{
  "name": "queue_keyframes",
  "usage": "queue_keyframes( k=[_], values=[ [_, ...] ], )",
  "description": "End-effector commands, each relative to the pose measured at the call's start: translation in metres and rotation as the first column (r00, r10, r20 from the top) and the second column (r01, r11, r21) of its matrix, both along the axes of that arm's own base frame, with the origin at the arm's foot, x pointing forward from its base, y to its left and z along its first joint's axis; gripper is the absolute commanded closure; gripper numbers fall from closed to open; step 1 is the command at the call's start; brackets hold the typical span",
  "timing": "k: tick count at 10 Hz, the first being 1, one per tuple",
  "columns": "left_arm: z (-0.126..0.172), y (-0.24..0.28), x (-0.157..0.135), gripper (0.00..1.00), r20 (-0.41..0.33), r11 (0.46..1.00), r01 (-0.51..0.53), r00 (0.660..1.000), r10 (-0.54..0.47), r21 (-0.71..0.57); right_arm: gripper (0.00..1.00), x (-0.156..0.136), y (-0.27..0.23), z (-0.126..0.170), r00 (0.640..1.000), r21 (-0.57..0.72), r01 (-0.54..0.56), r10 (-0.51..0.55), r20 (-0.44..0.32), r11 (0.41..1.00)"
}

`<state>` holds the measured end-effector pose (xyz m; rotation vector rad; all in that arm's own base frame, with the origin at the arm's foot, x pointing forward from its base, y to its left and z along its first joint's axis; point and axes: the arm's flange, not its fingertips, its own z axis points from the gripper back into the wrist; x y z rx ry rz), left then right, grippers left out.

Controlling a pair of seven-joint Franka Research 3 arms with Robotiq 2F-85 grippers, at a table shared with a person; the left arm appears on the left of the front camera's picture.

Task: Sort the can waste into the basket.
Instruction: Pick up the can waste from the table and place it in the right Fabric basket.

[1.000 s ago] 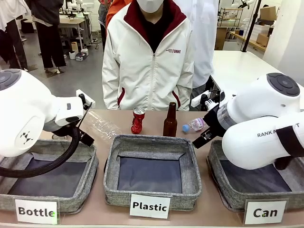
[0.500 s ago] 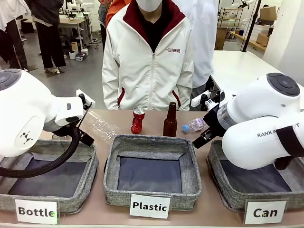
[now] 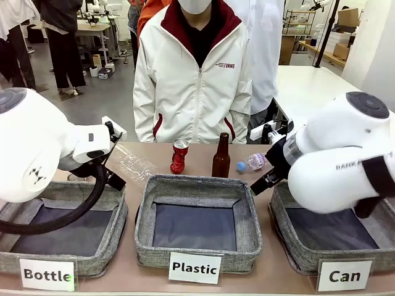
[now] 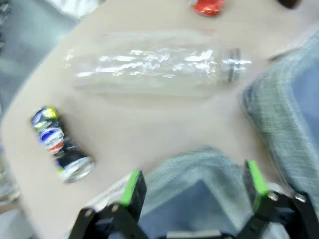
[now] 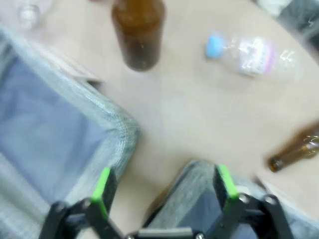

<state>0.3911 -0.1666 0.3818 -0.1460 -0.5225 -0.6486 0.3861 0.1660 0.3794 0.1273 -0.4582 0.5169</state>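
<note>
Dented dark metal can, blue-silver print (image 4: 60,149): lying by tabletop edge; could be rolled off if nudged. Left gripper (image 4: 193,179), right gripper (image 5: 163,178): spread wide, nothing held.

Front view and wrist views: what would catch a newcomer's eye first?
Three grey baskets line the near edge, the Can basket at the right. Behind the middle basket the red can stands beside a brown bottle. In the left wrist view the dark can lies on its side near a clear plastic bottle.
</note>
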Motion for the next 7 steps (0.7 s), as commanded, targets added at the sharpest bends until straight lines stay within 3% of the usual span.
queue_keyframes(
  k=[1, 3, 4, 5, 6, 7],
  values=[
    [0.050, 0.045, -0.038, 0.00, -0.103, 0.964, 0.069, 0.990, -0.098, -0.255, 0.00, -0.037, -0.036, 0.061, 0.993, 0.272, 0.118, -0.104, -0.064, 0.955],
    [0.084, 0.083, -0.069, 0.00, -0.111, 0.850, 0.135, 0.969, -0.220, -0.509, 0.00, -0.082, -0.090, 0.094, 0.997, 0.522, 0.048, -0.010, -0.074, 0.852],
    [0.093, 0.126, -0.083, 0.00, -0.100, 0.786, 0.122, 0.968, -0.228, -0.606, 0.00, -0.105, -0.127, 0.103, 0.997, 0.632, 0.000, 0.048, -0.060, 0.775],
    [0.092, 0.170, -0.093, 0.00, -0.095, 0.715, 0.074, 0.976, -0.194, -0.696, 0.00, -0.120, -0.168, 0.101, 0.998, 0.695, 0.034, 0.013, -0.062, 0.718],
    [0.081, 0.226, -0.103, 0.00, -0.084, 0.655, -0.025, 0.995, -0.059, -0.755, 0.00, -0.132, -0.211, 0.091, 0.991, 0.742, 0.126, -0.112, -0.069, 0.659],
    [0.062, 0.263, -0.113, 0.00, -0.122, 0.588, -0.181, 0.983, 0.139, -0.788, 0.00, -0.146, -0.254, 0.075, 0.975, 0.783, 0.185, -0.212, -0.069, 0.594]
  ],
)
